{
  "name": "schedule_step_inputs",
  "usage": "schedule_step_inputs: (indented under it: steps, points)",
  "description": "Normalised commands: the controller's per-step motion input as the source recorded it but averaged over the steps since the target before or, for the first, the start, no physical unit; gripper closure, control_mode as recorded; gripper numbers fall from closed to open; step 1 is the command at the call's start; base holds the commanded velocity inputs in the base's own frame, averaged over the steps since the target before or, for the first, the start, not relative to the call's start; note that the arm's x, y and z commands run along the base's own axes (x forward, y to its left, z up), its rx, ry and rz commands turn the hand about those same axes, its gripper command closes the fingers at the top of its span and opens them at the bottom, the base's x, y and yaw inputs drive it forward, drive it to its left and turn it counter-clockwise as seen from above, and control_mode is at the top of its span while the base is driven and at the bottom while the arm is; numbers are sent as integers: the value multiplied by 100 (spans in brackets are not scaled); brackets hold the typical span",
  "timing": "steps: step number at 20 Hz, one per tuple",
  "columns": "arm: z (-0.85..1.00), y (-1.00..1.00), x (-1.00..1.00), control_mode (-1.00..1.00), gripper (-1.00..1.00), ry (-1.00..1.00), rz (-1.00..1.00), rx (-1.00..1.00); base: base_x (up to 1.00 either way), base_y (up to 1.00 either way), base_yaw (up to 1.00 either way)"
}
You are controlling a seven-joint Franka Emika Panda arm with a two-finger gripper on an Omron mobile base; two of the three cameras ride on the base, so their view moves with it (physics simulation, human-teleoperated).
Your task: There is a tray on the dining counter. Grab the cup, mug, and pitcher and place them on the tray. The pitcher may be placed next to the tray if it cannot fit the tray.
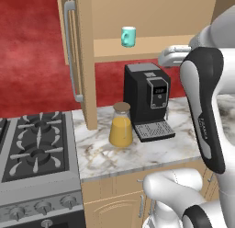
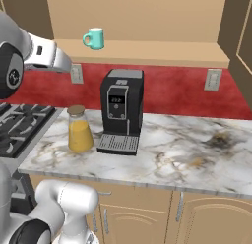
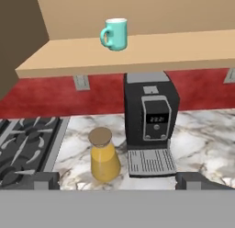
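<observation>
Pitcher (image 3: pixel 105 157) sits on worktop just left of coffee machine (image 3: pixel 150 126), stove (image 3: pixel 27 146) further left. Mug (image 3: pixel 114 34) up on shelf above machine. Glass, full, probably heavy and slippery, so grab narrow neck under lid. Gripper (image 3: pixel 117 180) jaws spread wide, nothing held.

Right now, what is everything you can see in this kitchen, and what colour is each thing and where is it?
mug: one, teal, on the tan wooden shelf above the coffee machine.
pitcher: one, clear glass with orange liquid and a tan lid, on the marble worktop just left of the coffee machine.
coffee machine: one, black with a grey drip grille, on the worktop under the shelf.
shelf: one, tan wood, along the red wall.
marble worktop: one, grey-white with brown veins, over tan cabinets.
stove: one, grey with dark burner grates, left of the worktop.
wall outlets: two, pale, on the red wall.
claw: one, dark fingertips set wide apart, holding nothing.
</observation>
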Motion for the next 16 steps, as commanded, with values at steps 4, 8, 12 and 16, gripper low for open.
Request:
schedule_step_inputs:
  steps: [4, 8, 12, 16]
  points:
    - [9, 0, 37, -100, -100, -1, 0, 0, 0, 0, 0]
    - [12, 0, 46, -100, -100, 0, 0, 0, 0, 0, 0]
    - [5, 6, 48, -100, -100, 0, 0, 0, 0, 0, 0]
    - [0, 7, 43, -100, -100, 0, 0, 0, 0, 0, 0]
